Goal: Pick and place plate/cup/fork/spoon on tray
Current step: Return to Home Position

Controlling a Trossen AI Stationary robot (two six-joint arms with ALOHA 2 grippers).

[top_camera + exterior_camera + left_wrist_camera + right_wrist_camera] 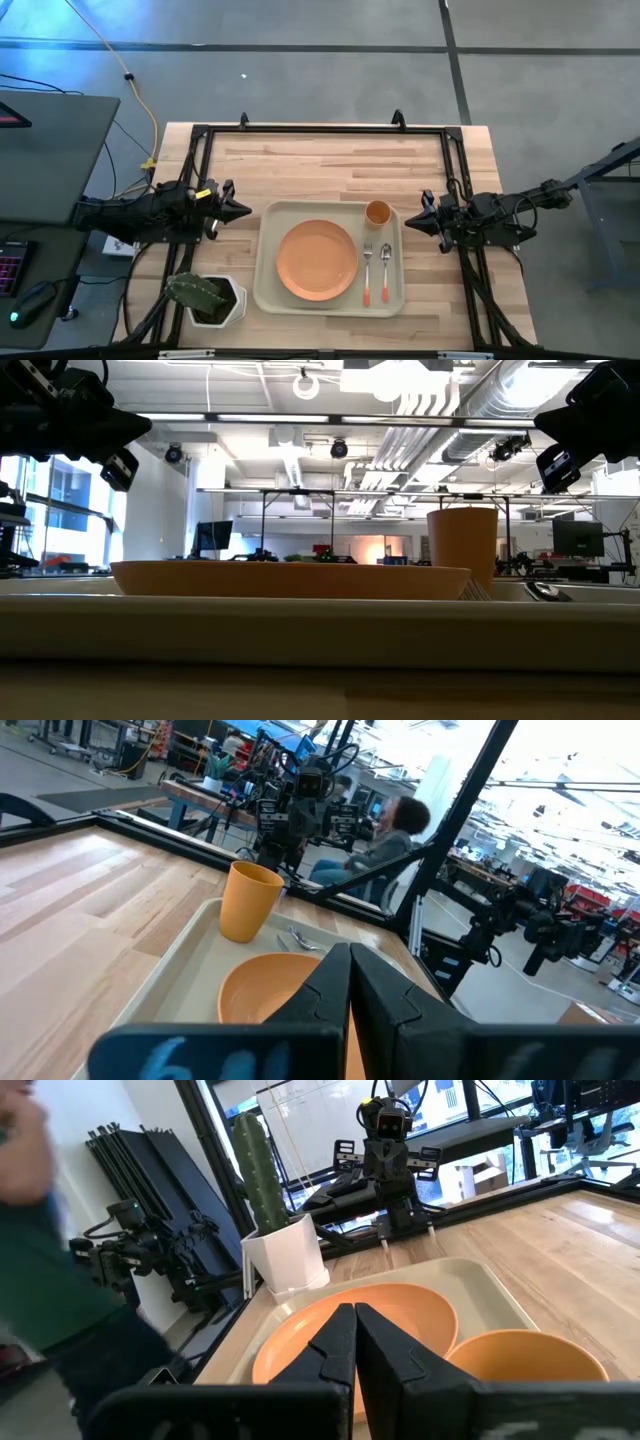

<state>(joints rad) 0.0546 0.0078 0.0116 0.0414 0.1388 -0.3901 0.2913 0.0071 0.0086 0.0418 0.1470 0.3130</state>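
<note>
- Left gripper [243,210] sat at about 9 o'clock from the tray [266,260], clear of its rim, with both fingers pressed together on nothing; its own wrist camera showed the dark fingers [330,985] meeting in a closed seam.
- Right gripper [411,221] rested at about 3 o'clock from the tray, just beside its rim, fingers [345,1342] likewise together and empty.
- On the tray, the plate [317,260] lay flat left of centre.
- At roughly 1 o'clock from the plate, the cup [378,212] stood upright in the tray's far right corner.
- Beside the plate at 3 o'clock, the fork [367,272] and the spoon [385,271] lay side by side, metal ends pointing to 12 o'clock, handles to 6, the spoon on the outer side.
- Off the tray, at about 8 o'clock, a white pot with a green plant [208,297] stood on the wooden table [300,160].
- Beyond the table, a seated person [385,835] showed in the left wrist view.
</note>
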